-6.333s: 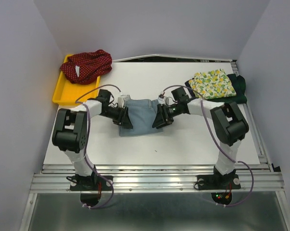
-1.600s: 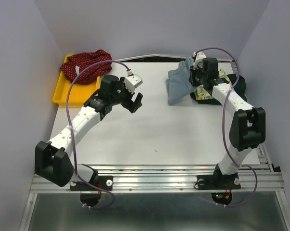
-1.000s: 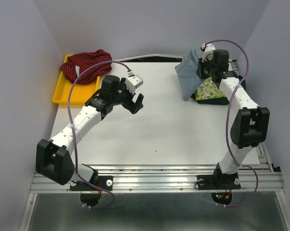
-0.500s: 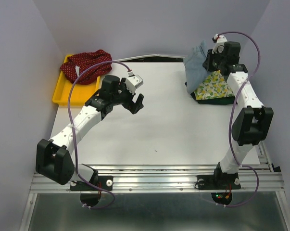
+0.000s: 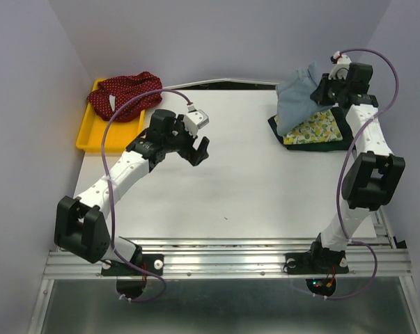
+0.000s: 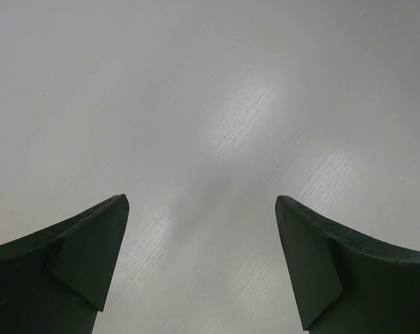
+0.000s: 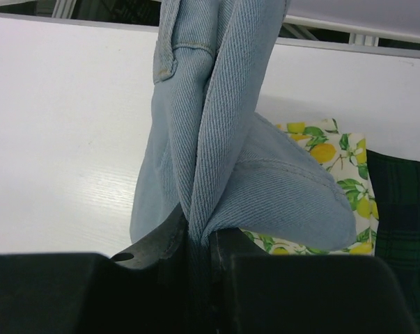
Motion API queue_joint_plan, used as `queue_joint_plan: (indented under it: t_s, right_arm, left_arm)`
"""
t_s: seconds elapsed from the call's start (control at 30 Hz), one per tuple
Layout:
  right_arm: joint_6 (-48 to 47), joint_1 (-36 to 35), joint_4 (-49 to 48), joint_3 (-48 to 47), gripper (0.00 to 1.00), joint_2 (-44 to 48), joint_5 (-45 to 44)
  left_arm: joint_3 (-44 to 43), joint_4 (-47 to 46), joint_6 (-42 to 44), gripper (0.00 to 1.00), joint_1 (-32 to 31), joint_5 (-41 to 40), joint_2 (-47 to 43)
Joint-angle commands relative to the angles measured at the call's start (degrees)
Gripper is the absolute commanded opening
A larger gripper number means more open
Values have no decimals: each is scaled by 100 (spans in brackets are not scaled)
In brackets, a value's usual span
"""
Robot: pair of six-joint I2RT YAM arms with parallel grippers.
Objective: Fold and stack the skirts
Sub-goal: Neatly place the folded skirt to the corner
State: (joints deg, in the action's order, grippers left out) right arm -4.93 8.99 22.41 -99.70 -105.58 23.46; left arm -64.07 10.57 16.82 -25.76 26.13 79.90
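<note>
Swinging farther right with the denim skirt [image 5: 297,97], clamping its bunched fold in the right claw [image 5: 325,92], partly hiding the lemon-print skirt [image 5: 315,129] beneath; holding the left claw [image 5: 199,151] wide apart above the worktop [image 5: 230,188].

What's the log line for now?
right end effector: shut on denim skirt | carried over: lemon-print skirt | left end effector: open, empty
</note>
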Motion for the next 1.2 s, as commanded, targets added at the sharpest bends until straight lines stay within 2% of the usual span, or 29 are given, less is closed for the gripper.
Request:
queue_joint_plan:
  t_s: [0.0, 0.17, 0.23, 0.47, 0.67, 0.83, 0.9, 0.97, 1.07, 1.17]
  right_arm:
    - [44, 445, -387, -286, 1, -129, 439]
    - [649, 945, -387, -454, 1, -445, 1001]
    - [739, 1182, -387, -340, 1, -568, 1510]
    - [363, 1702, -317, -199, 1, -1314, 2486]
    - [89, 1834, 131, -550, 8, -2054, 2734]
    - [-175, 1834, 220, -656, 15, -2178, 2102]
    - [-263, 1834, 220, -708, 26, -2134, 1665]
    - [-298, 1834, 228, -866, 32, -2072, 1408]
    - [-473, 1834, 403, -1086, 60, -1949, 1099]
    - [-605, 1834, 579, -1192, 74, -1756, 932]
  left_arm:
    - [-52, -29, 32, 99, 18, 103, 8]
    - [-140, 77, 67, 99, 18, 76, 122]
    - [-184, 121, 85, 99, 9, 68, 157]
    - [-254, 305, 181, 99, 9, -20, 210]
    - [-369, 542, 260, 99, 18, -73, 246]
    - [-422, 657, 322, 99, 18, -108, 193]
    - [-404, 666, 340, 99, 18, -126, 158]
    - [-369, 675, 366, 99, 18, -134, 96]
    - [-325, 640, 375, 99, 18, -169, -9]
    - [-246, 499, 340, 99, 18, -362, -211]
